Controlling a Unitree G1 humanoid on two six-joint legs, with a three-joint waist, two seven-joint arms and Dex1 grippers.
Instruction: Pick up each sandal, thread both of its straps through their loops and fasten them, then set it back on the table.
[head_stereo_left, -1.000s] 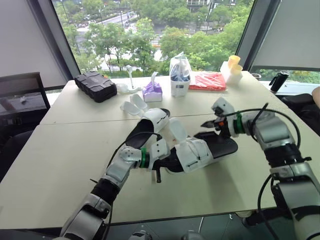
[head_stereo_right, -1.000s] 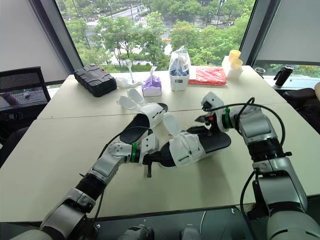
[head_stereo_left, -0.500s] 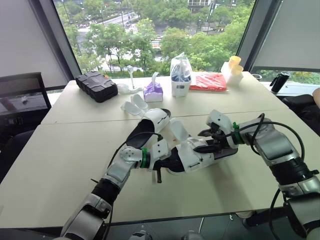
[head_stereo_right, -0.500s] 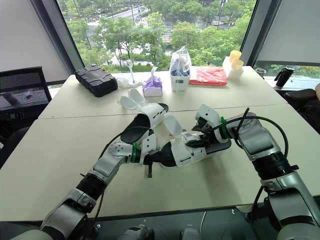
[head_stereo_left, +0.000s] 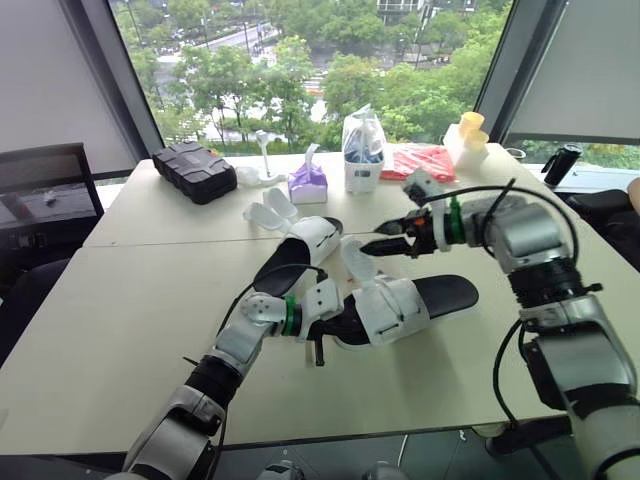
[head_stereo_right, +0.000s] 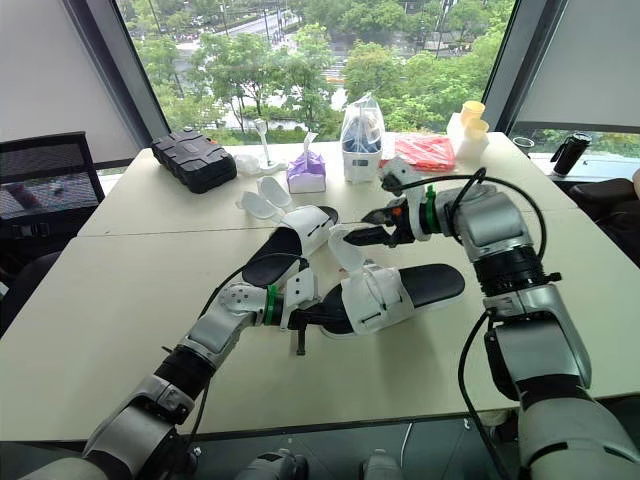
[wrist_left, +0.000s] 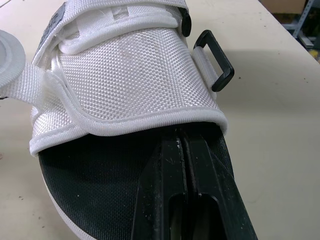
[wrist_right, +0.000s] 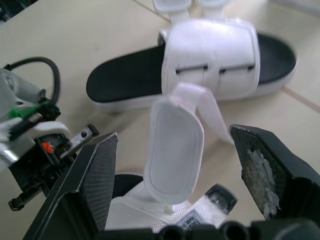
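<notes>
Two white-strapped sandals with black footbeds lie mid-table. On the near sandal (head_stereo_left: 400, 305) one strap (head_stereo_left: 356, 258) stands up loose beside its black loop (wrist_left: 215, 60). My left gripper (head_stereo_left: 320, 328) is shut, its fingers (wrist_left: 187, 190) lying on the footbed with the tips hidden under the white upper. My right gripper (head_stereo_left: 378, 244) hovers open above this sandal, and the loose strap's pad (wrist_right: 175, 145) sits between its fingers (wrist_right: 97, 175) without touching them. The far sandal (head_stereo_left: 300, 250) lies just behind, with its own loose straps (head_stereo_left: 270, 210) spread on the table.
Along the window edge stand a black case (head_stereo_left: 190, 170), a purple tissue pack (head_stereo_left: 306, 183), a clear bag (head_stereo_left: 361, 150), a red packet (head_stereo_left: 415, 162) and yellow cups (head_stereo_left: 468, 128). A dark bottle (head_stereo_left: 558, 163) sits far right. A chair (head_stereo_left: 40, 190) stands off the table's left.
My right gripper dipped onto the near sandal's upper half a second ago, then rose and moved back left to the loose strap. The left arm and both sandals stayed put.
</notes>
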